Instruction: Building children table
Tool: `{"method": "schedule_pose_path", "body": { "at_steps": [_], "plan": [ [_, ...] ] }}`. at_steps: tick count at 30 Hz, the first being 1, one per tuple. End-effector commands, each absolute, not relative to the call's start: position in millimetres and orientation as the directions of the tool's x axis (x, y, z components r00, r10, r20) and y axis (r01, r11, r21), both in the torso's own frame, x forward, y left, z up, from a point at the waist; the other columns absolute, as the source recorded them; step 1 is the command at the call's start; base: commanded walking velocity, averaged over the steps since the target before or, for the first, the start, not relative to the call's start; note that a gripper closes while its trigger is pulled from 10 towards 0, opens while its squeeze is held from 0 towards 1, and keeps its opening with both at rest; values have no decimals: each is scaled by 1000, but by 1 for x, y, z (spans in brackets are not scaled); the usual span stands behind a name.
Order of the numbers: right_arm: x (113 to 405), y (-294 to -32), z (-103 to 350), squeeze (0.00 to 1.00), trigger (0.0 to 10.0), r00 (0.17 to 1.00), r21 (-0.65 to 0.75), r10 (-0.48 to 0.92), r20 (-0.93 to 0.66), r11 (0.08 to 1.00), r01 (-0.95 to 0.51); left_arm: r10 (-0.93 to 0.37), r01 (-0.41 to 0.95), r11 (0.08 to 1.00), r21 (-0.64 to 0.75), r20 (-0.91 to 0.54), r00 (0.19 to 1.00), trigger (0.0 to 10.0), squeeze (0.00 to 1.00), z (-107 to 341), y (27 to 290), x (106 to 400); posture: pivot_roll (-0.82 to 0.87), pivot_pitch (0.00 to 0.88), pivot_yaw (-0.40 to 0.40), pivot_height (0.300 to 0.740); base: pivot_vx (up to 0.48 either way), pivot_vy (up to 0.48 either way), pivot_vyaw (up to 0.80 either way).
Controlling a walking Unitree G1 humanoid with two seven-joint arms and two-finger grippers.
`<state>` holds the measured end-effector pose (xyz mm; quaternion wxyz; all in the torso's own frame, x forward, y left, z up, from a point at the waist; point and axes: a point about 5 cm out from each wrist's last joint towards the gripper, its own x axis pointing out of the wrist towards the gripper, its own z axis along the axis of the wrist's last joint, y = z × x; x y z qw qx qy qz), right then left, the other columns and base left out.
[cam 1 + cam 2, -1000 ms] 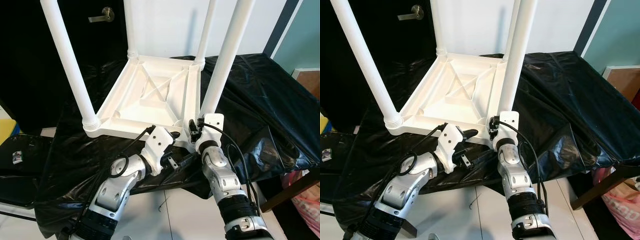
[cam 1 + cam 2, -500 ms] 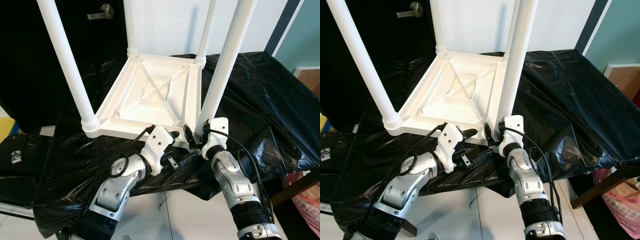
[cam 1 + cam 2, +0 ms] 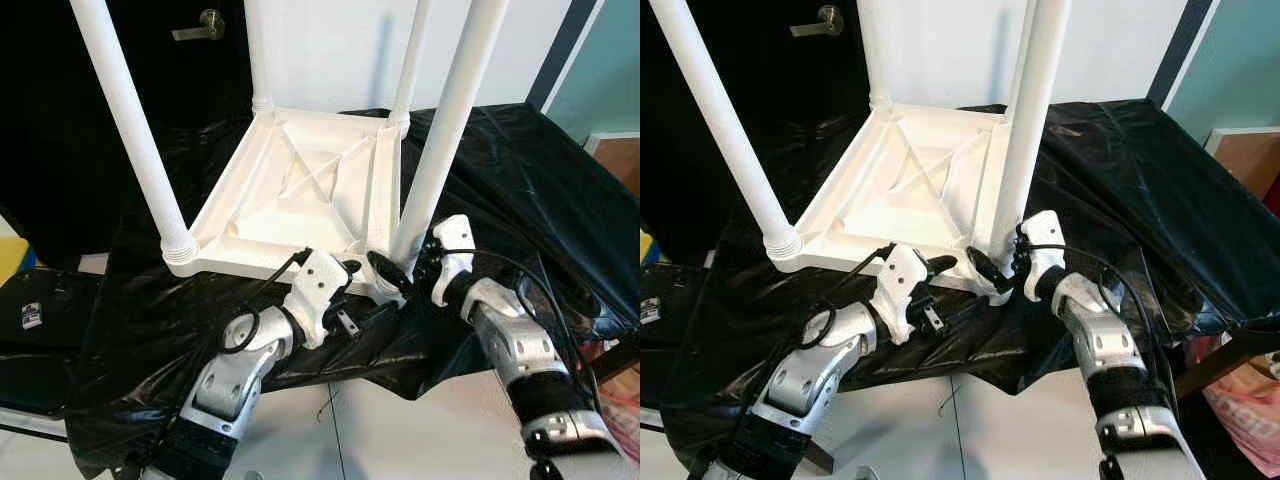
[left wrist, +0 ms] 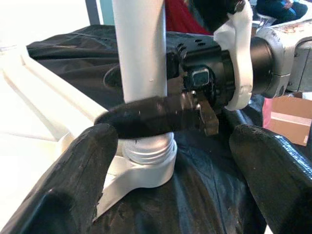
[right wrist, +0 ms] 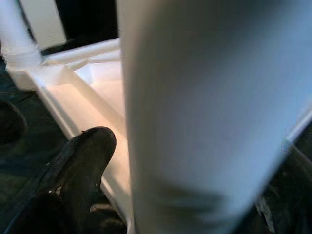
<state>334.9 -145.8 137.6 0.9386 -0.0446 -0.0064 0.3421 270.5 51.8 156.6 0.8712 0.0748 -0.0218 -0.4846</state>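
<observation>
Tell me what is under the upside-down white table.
The white table lies top-down on a crumpled black plastic sheet. The sheet covers whatever supports it, so that surface cannot be seen; a dark wooden leg shows below the sheet's right edge.

Black plastic sheet (image 3: 520,180) draped over the work surface, dark door with lever handle (image 3: 200,28) behind, teal wall (image 3: 610,70) at right, cardboard box (image 4: 287,122) nearby.
</observation>
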Motion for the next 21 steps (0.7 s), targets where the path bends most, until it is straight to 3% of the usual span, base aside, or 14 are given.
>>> {"method": "schedule_pose_path", "body": {
  "at_steps": [1, 2, 3, 15, 16, 21],
  "plan": [
    [337, -147, 134, 0, 1647, 751, -108, 658, -48, 744, -659, -825, 820, 549, 163, -48, 562, 10000, 0, 155, 53, 274, -1, 2, -41, 740, 0, 0, 0],
    [337, -147, 134, 0, 1647, 751, -108, 658, -48, 744, -659, -825, 820, 549, 163, -48, 562, 10000, 0, 155, 53, 274, -1, 2, -41, 740, 0, 0, 0],
    [337, -148, 132, 0, 0, 745, -107, 665, -56, 738, -667, -824, 818, 551, 165, -48, 564, 10000, 0, 156, 53, 274, -1, 2, -41, 740, 0, 0, 0],
    [333, -154, 111, 0, 0, 713, -84, 688, -133, 709, -700, -815, 810, 564, 163, -49, 577, 10000, 0, 155, 55, 272, 14, 6, -51, 740, 0, 0, 0],
    [333, -154, 108, 0, 10000, 724, -67, 678, -130, 722, -689, -815, 810, 563, 162, -49, 577, 10000, 0, 155, 55, 272, 12, 7, -49, 740, 0, 0, 0],
    [332, -152, 104, 0, 10000, 763, -35, 635, -121, 765, -643, -816, 811, 563, 161, -50, 576, 10000, 0, 155, 56, 272, 11, 10, -46, 740, 0, 0, 0]
  ]
}}
